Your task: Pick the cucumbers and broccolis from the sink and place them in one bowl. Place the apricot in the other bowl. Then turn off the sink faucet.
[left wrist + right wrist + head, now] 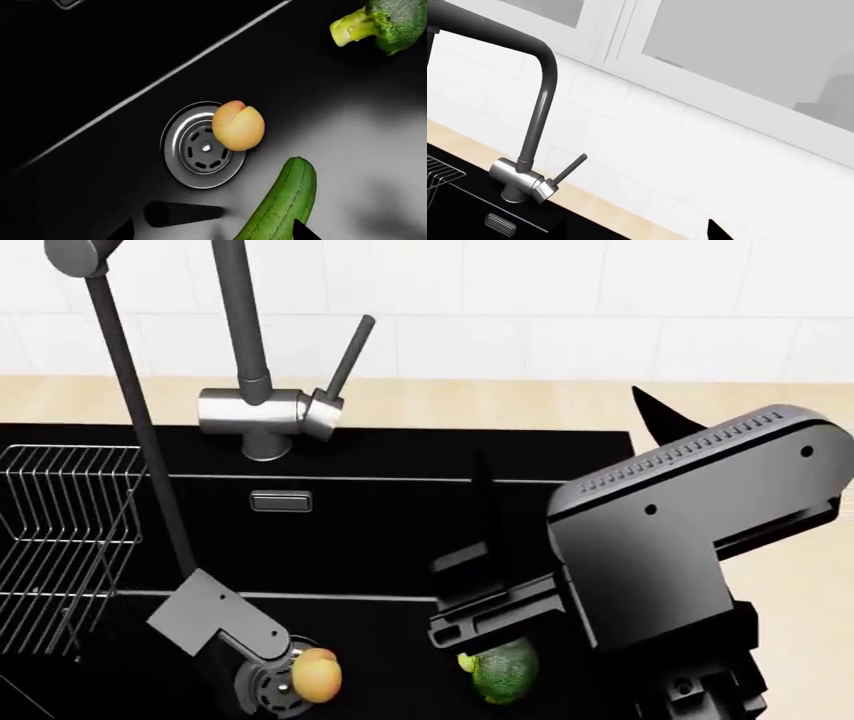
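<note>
Left gripper: two dark fingertips show, wide apart, at the edge of the left wrist view, beside the cucumber; the jaws are open.
Cucumber point(283, 202): lies on the sink floor near the drain, one rounded end pointing toward the apricot, apart from it.
Apricot point(238, 125): sits on the rim of the drain, overlapping its edge; in the head view it shows just beside the drain at the bottom of the basin.
Drain point(200, 147): round steel, set in the sink floor.
Broccoli point(380, 22): a floret lying on the basin floor, stalk pointing sideways, well apart from the apricot and cucumber.
Sink point(360, 530): matte black basin with a steel overflow slot point(280, 502) in its back wall.
Right gripper: two dark tips show, wide apart, in the right wrist view, raised above the basin; the jaws are open.
Wire rack point(60, 530): at the basin's left side.
Sink faucet point(260, 410): steel body behind the basin, dark neck rising, lever handle point(350, 355) slanted up.
Backsplash point(647, 150): white tiles behind the wooden counter.
</note>
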Controlling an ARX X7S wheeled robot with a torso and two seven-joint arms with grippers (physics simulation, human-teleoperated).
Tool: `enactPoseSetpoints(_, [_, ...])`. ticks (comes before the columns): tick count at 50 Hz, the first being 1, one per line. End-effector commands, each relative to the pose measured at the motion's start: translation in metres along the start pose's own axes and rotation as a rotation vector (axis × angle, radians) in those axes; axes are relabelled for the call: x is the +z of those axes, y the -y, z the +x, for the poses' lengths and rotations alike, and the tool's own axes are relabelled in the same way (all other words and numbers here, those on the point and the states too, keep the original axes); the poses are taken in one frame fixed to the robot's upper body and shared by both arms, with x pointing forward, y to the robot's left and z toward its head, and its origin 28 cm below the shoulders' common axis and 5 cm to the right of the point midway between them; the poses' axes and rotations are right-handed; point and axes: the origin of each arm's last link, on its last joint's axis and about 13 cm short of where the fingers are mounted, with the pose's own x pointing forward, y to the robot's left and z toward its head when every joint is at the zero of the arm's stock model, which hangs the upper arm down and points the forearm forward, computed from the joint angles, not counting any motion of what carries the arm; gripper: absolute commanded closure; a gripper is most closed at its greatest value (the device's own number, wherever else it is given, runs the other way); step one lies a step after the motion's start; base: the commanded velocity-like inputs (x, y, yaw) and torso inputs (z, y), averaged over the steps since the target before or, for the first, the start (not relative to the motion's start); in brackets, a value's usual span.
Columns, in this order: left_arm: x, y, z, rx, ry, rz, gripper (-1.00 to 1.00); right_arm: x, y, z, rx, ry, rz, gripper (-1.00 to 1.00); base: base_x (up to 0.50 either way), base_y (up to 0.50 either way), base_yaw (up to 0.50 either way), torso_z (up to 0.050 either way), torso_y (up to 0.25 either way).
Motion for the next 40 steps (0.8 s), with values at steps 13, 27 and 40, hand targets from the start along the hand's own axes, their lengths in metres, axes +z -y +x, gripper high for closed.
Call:
enactPoseSetpoints(13, [0.009,0.008,0.008,-0.053,-0.070,0.113,-1.00,0.000,-0.003,0.007,0.007,0.030,0.039,-1.00,0.00,0.00,0.00,0.000,0.000])
enactPoseSetpoints(27, [0.018,0.007,0.015,-0.049,-0.099,0.180,-1.00,0.002,-0.005,0.009,0.018,0.039,0.046,-1.00,0.00,0.00,0.00,0.000,0.000])
enactPoseSetpoints(40, [0.025,0.006,0.033,-0.039,-0.128,0.204,-1.00,-0.005,-0.005,0.010,0.018,0.039,0.065,-1.00,0.00,0.00,0.00,0.000,0.000])
